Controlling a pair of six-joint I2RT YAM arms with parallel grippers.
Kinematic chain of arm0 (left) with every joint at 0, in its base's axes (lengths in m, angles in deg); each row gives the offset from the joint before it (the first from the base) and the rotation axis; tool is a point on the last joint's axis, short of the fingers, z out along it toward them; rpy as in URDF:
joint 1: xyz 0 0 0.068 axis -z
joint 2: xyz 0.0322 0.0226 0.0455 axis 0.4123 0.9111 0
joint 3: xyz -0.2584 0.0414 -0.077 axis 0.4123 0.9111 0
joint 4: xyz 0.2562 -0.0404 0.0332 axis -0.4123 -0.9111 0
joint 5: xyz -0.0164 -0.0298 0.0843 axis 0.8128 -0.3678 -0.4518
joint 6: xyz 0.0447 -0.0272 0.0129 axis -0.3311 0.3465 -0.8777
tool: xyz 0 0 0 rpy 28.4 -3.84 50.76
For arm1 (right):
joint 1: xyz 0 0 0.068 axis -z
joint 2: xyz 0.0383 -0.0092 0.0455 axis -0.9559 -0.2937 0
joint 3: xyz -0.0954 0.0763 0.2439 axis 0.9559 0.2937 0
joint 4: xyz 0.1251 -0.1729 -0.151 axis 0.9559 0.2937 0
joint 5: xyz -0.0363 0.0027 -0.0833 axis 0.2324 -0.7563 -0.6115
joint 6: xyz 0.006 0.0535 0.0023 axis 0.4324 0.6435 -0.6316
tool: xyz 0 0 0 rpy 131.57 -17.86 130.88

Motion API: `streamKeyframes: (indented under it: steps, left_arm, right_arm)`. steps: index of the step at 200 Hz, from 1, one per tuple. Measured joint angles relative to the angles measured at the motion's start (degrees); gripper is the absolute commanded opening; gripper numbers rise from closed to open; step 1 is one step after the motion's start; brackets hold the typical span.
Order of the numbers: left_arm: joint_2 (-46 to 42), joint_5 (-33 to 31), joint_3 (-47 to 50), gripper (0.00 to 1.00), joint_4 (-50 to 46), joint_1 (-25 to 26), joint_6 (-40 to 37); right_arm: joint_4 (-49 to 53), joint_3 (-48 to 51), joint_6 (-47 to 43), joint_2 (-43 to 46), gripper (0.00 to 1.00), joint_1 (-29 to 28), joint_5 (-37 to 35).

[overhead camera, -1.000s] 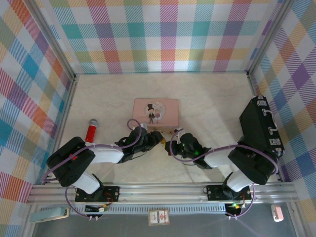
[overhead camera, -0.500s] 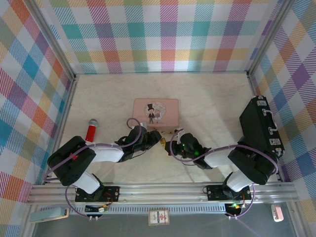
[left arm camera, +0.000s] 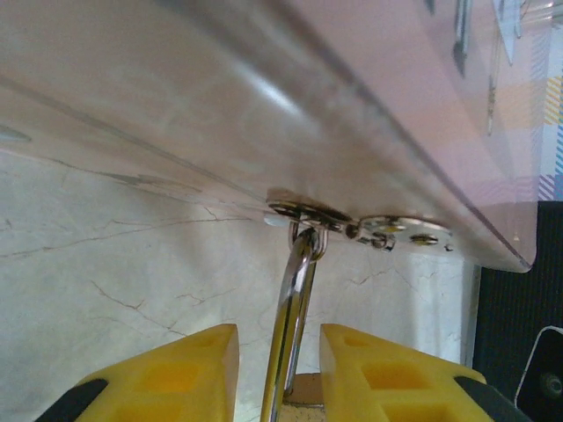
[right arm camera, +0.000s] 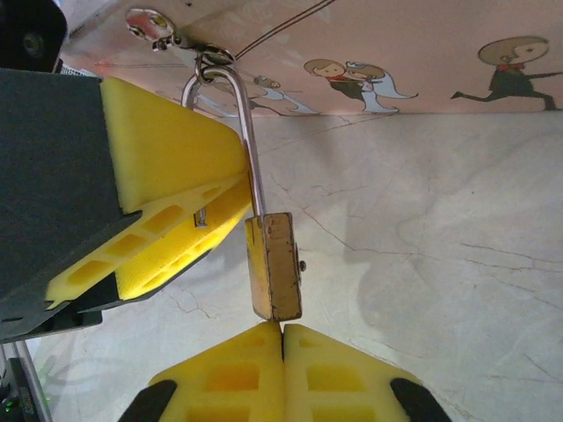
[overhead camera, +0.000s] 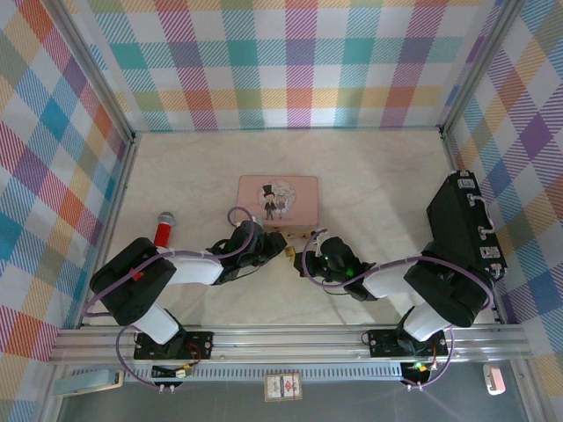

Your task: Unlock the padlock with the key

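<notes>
Marble tabletop (overhead camera: 378, 176), plaid walls. The padlock (right arm camera: 274, 264) hangs from the hasp of the pink tin (overhead camera: 277, 198). We judge it light, rigid, slick and swingy, so we'd pinch its flat sides. The left tool (left arm camera: 279, 338) is narrow about the shackle, grip uncertain; the right tool (right arm camera: 282, 332) is pressed closed just beneath.

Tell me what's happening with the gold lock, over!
Left end effector straddles silvery shackle of small brass padlock. Padlock hooked to pink rectangular tin. Right end effector shut under padlock; can't tell if holding key.

Brushed brass padlock (right arm camera: 274, 268), glossy pink tin (right arm camera: 396, 35), matt table (right arm camera: 440, 264)
</notes>
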Motion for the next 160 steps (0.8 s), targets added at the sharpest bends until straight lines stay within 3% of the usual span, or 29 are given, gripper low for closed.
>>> streamKeyframes:
  steps: [49, 101, 138, 160]
  left_arm:
    - [0.0, 0.0, 0.0, 0.29, -0.5, -0.8, -2.1]
    - [-1.8, -0.3, 0.3, 0.33, -1.2, -1.2, -4.4]
    - [-11.9, -3.8, 1.7, 0.41, -7.5, -1.2, -8.6]
    - [-21.9, -8.0, 1.8, 0.52, -14.6, -1.2, -11.8]
  right_arm:
    - [5.2, -1.9, -0.3, 0.0, 0.23, 0.8, -0.2]
    - [10.0, -3.9, -3.0, 0.0, 0.30, 2.6, 1.3]
    - [12.8, -7.2, -9.7, 0.2, 0.35, 3.0, 3.7]
    - [13.5, -9.1, -13.5, 0.2, 0.38, 3.6, 5.4]
